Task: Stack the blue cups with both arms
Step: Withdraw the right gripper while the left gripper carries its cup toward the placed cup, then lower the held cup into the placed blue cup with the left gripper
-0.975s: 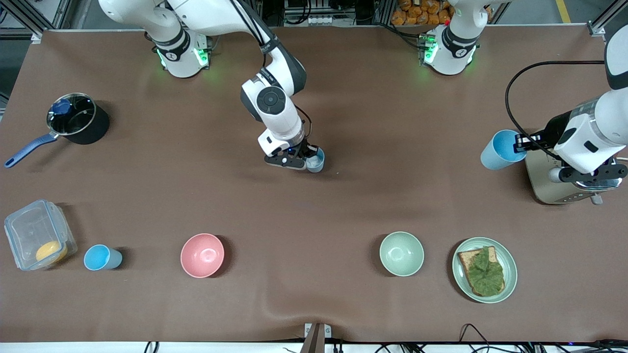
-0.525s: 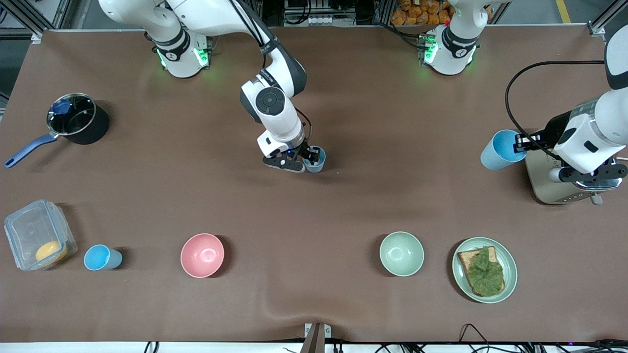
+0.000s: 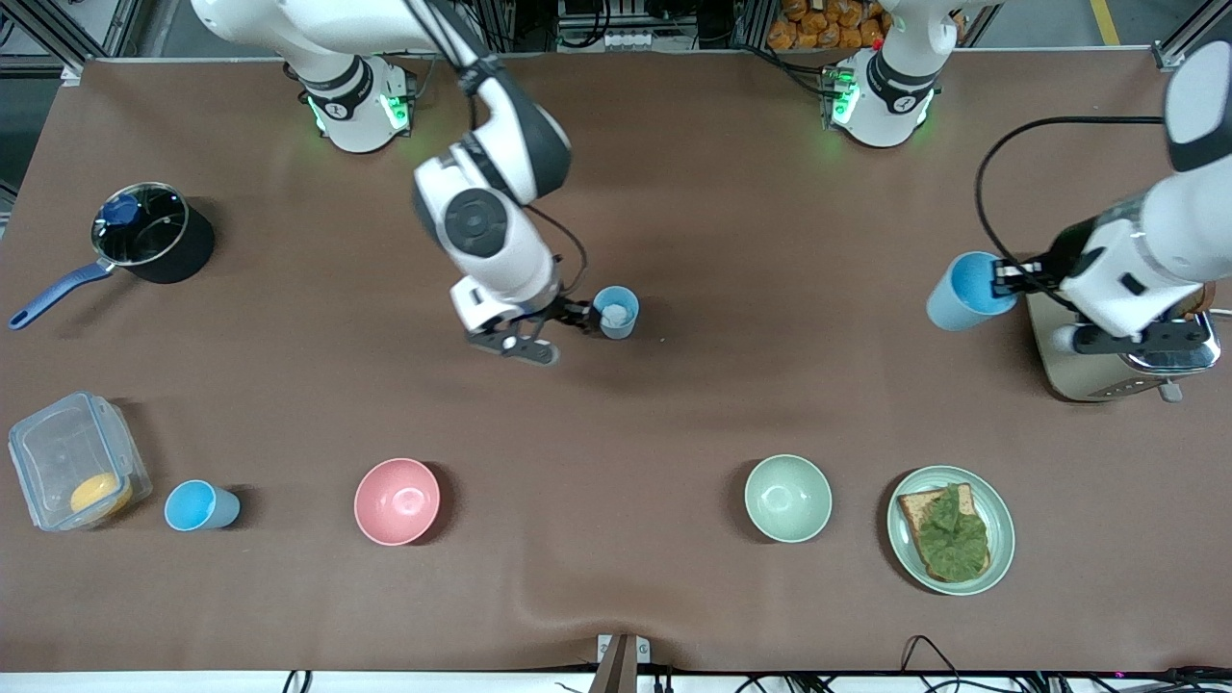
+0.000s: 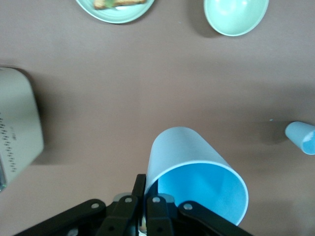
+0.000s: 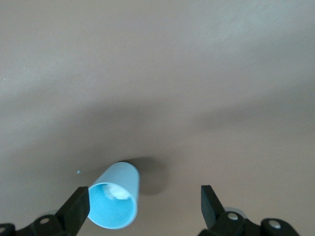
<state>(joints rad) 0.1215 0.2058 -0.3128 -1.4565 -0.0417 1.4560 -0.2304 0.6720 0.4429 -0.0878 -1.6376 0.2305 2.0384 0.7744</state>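
Left claw [image 3: 1011, 280] clamps the light, rigid, slippery sky-blue cup [image 3: 962, 292] by its rim at frame right; right claw [image 3: 568, 320] spread beside the central paler cup [image 3: 616, 312].

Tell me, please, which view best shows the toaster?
The front view: the toaster stands at the left arm's end of the table, partly under the left gripper. The left wrist view shows only an edge; the right wrist view, nothing.

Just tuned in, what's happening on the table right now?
Two arms are stacking blue cups. The left gripper holds a sky-blue cup by its rim in the air beside the toaster. The right gripper is open, with the paler cup standing free mid-table. A third blue cup sits untouched by the plastic container.
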